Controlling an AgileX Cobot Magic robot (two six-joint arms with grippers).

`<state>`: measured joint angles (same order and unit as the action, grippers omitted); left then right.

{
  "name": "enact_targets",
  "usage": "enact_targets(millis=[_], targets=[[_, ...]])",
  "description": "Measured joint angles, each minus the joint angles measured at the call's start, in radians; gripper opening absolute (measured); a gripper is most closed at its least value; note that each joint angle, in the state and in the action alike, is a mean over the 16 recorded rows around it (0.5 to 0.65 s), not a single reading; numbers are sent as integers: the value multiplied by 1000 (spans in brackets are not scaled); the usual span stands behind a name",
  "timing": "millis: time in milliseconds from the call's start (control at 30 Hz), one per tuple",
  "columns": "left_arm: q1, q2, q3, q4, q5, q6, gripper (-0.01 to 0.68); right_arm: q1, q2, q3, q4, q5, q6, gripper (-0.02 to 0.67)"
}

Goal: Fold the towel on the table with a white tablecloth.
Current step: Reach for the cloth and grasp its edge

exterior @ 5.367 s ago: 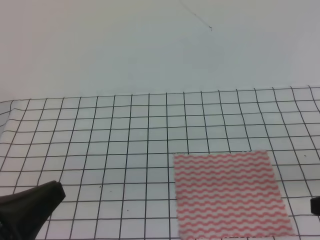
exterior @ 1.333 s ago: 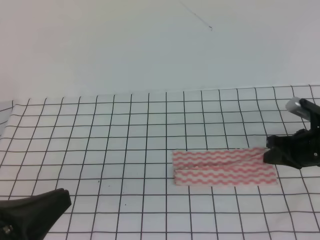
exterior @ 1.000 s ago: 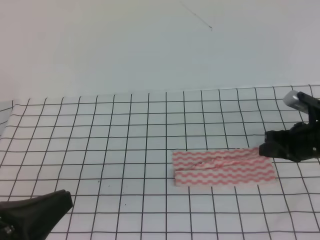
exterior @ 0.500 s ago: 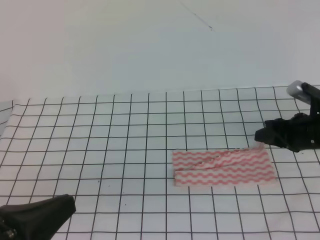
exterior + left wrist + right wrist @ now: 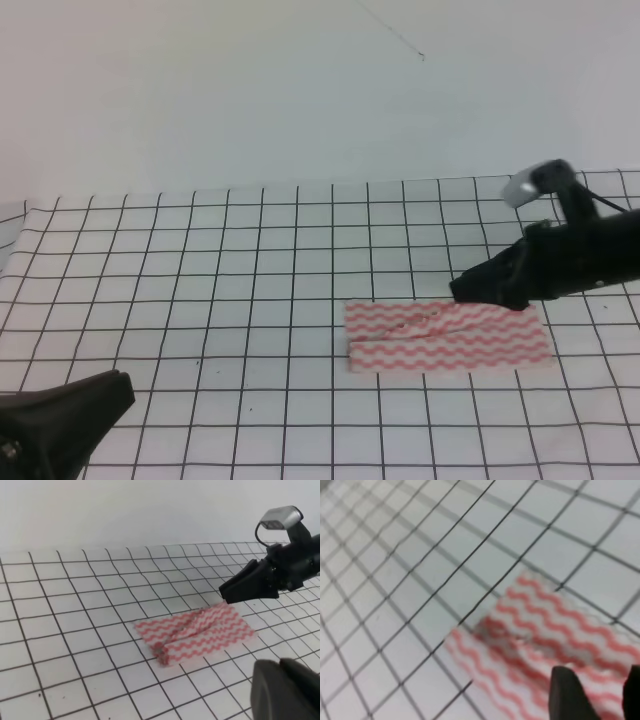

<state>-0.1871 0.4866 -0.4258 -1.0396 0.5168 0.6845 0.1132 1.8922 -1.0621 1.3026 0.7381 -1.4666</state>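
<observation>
The towel (image 5: 447, 336), a thin cloth with red wavy stripes, is laid folded as a long strip on the gridded tablecloth (image 5: 250, 270). The right gripper (image 5: 462, 290) is stretched low over its far edge, jaws slightly parted. The left gripper is empty.

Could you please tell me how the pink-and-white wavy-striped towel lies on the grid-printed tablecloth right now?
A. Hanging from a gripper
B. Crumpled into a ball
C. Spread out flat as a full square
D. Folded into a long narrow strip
D: the pink-and-white wavy-striped towel lies flat on the grid-printed tablecloth as a long narrow strip, with a layered edge at its left end in the left wrist view.
</observation>
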Motion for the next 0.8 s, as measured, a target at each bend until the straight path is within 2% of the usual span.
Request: enact_targets(millis=[467, 800], targets=[[0, 0, 0, 106, -34, 0, -1, 205, 23, -284, -475, -21, 129, 249], [0, 0, 0, 142, -37, -1, -1, 271, 137, -455, -770, 63, 279, 249]])
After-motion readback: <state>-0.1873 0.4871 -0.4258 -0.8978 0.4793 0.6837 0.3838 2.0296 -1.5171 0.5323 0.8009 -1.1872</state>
